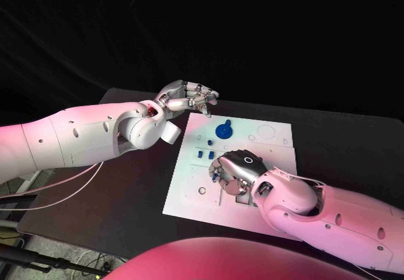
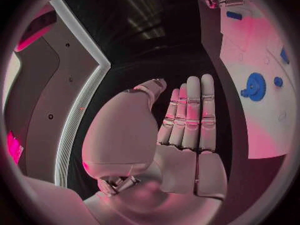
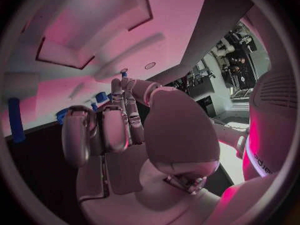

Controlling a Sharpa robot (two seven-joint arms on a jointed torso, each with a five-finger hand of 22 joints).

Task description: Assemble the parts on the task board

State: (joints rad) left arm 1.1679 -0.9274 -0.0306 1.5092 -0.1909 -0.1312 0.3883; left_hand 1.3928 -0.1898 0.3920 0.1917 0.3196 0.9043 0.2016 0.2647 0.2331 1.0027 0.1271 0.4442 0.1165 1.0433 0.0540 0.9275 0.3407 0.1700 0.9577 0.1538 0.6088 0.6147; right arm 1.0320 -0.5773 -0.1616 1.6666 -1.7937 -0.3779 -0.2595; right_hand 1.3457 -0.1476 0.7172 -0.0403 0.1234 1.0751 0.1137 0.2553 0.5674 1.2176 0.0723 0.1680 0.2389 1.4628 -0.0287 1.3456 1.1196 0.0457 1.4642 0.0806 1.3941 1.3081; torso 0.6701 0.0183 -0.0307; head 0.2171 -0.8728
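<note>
**Task board under the right hand, left hand off to the side**

White rectangular task board (image 1: 194, 201) lies in the middle of the black table (image 1: 354, 146). A round blue gear-shaped part (image 1: 224, 130) sits near its far edge, and small blue pegs (image 1: 205, 154) stand toward its centre. The right hand (image 1: 237, 170) rests over the board, fingers curled down; whether they grip anything cannot be told. The left hand (image 1: 187, 97) hovers beyond the board's far corner, fingers straight, together and empty.
</note>
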